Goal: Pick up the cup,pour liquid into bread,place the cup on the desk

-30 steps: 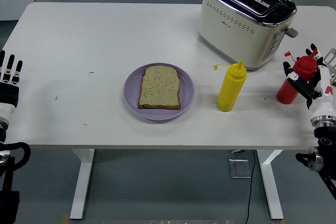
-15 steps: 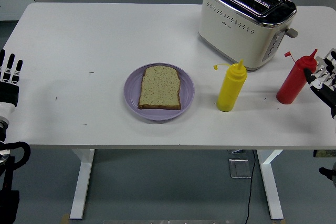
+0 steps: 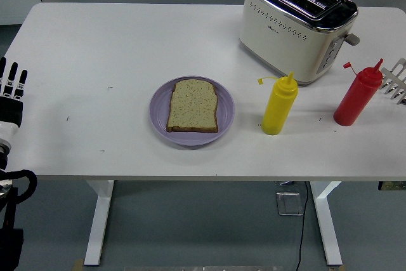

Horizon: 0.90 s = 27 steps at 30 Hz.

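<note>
From high up, the left hand (image 3: pixel 12 93) sits at the left edge of the white surface (image 3: pixel 127 36). It points up, away from the robot, with its black and white fingers (image 3: pixel 13 77) straight and a little apart. It holds nothing and touches none of the things on the surface. The black arm below it hangs down past the near edge.

The right hand is out of the picture.

The red plastic squeeze bottle (image 3: pixel 358 96) stands upright near the right edge, alone, with nothing holding it. Its small cap sticks out to the left of its pointed tip. Just beside it on the right is a silver metal rack (image 3: pixel 396 80), cut off by the edge.

The yellow plastic squeeze bottle (image 3: pixel 279 106) stands upright to the left of the red one, well apart from it. Behind both is the cream and silver toaster (image 3: pixel 297 22).

The slice of brown bread (image 3: pixel 193 106) lies flat on the round purple plate (image 3: pixel 162 115), near the middle of the surface.
</note>
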Tool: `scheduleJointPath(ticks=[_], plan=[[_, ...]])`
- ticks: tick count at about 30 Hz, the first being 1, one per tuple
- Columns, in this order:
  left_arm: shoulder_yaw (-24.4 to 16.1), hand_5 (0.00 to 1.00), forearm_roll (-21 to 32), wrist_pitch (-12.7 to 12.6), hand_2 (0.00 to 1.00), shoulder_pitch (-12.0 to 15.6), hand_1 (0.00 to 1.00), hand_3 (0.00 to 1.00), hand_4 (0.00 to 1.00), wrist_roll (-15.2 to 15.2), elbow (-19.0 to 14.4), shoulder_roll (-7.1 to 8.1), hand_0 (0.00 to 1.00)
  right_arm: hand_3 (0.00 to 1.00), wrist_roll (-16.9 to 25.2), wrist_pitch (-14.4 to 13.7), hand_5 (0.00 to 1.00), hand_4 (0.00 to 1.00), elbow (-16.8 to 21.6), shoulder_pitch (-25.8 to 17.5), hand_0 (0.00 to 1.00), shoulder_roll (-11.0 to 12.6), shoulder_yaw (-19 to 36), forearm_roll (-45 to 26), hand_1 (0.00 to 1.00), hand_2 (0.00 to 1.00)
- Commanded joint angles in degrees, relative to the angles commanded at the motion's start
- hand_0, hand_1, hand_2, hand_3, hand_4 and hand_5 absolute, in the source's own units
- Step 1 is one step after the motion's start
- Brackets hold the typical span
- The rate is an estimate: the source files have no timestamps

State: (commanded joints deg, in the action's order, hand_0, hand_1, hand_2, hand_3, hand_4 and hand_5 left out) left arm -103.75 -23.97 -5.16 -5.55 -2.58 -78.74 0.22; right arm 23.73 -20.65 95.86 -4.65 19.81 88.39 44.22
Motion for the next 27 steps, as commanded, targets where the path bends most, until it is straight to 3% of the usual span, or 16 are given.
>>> scheduleJointPath(ticks=[9,14,17,18,27], plan=[[-0.17,0.998,-0.08,-0.01,0.737,0.07,0.736,0.692,0.509,-0.03,-0.02,0.09,0.784,0.981,0.51,8.03,0.384,0.884,-4.12,2.04,0.941,-2.33,7.18,-18.50,0.869,0.951],[0.08,0.998,-0.10,0.01,0.736,0.09,0.736,0.692,0.509,-0.03,-0.02,0.13,0.784,0.931,-0.16,11.41,0.436,0.887,-5.56,2.32,0.918,-3.51,8.53,-22.60,0.848,0.913],[0.12,0.998,-0.15,0.00,0.736,0.17,0.736,0.692,0.509,-0.04,0.00,0.13,0.784,0.931,-0.31,12.41,0.436,0.887,-6.36,2.47,0.918,-4.15,9.18,-25.04,0.848,0.913],[0.13,0.998,-0.16,0.00,0.736,0.18,0.736,0.692,0.510,-0.04,0.00,0.12,0.784,0.900,-0.36,12.51,0.577,0.866,-6.49,2.49,0.900,-4.22,9.26,-25.44,0.823,0.883],[0.18,0.998,-0.22,0.02,0.736,0.67,0.736,0.692,0.510,-0.05,-0.05,0.18,0.784,0.891,-0.82,13.05,0.596,0.867,-7.97,2.38,0.891,-4.63,9.76,-27.83,0.822,0.873]])
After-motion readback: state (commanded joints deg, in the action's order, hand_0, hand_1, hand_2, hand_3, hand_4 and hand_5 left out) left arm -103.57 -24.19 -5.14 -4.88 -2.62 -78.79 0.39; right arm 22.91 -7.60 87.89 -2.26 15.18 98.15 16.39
